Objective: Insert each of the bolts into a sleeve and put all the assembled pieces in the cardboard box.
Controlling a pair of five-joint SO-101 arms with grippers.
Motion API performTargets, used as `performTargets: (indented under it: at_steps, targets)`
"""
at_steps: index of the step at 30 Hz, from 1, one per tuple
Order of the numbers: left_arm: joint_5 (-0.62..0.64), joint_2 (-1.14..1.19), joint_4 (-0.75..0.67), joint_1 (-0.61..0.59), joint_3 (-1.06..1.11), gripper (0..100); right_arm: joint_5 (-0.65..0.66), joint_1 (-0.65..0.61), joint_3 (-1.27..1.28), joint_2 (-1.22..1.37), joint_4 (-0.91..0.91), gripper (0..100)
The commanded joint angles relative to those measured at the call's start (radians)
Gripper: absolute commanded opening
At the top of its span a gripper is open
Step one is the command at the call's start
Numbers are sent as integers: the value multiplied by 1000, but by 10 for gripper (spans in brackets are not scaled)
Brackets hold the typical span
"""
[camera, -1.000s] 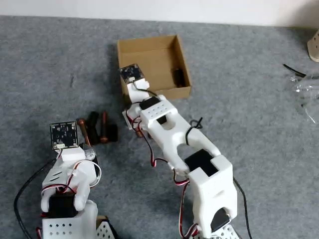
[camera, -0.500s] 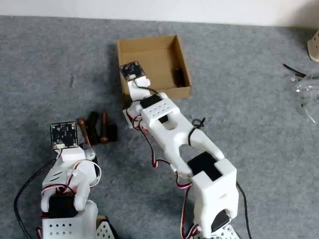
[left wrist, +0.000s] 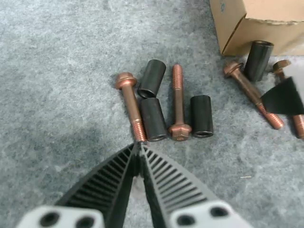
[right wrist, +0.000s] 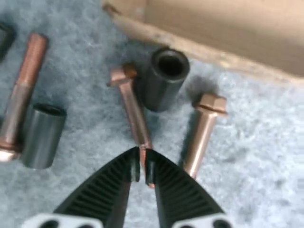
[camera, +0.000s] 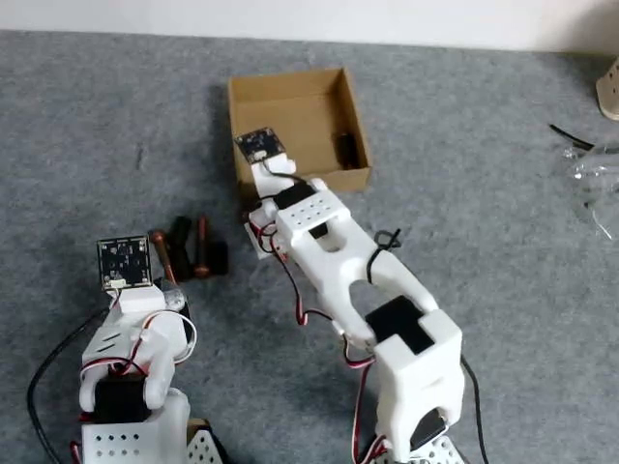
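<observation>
Several copper bolts and black sleeves lie loose on the grey carpet [camera: 189, 246] beside the cardboard box [camera: 319, 181]. My left gripper [left wrist: 138, 159] is shut and holds nothing; its tips sit just short of the threaded end of a bolt [left wrist: 131, 107]. Beside that bolt lie two sleeves [left wrist: 153, 118] and a second bolt [left wrist: 178, 102]. My right gripper [right wrist: 142, 167] sits by the box's front corner, shut on nothing just above the threaded tip of a bolt [right wrist: 133, 111] that lies on the carpet. A sleeve [right wrist: 164, 78] and another bolt [right wrist: 204, 126] flank it.
A black piece [camera: 345, 148] lies inside the box near its right wall. Clear plastic and cables [camera: 590, 164] sit at the far right edge. A third sleeve [left wrist: 202, 115] lies beside the second bolt. Open carpet stretches to the right of the box.
The right arm has edged slightly to the right, along the box front. The left arm and the loose parts have not moved.
</observation>
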Motion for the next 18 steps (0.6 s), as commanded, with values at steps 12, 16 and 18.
performTargets:
  at_steps: [12, 16, 18]
  targets:
    - [-5, -10, -21, -7, -13, 7, -6, 12, 90, -404, 24, 7]
    - [-5, -10, -21, -5, -13, 7, -6, 12, 131, -360, -42, 31]
    - [-5, -10, -21, -4, -12, 7, -5, 12, 133, -308, -68, 90]
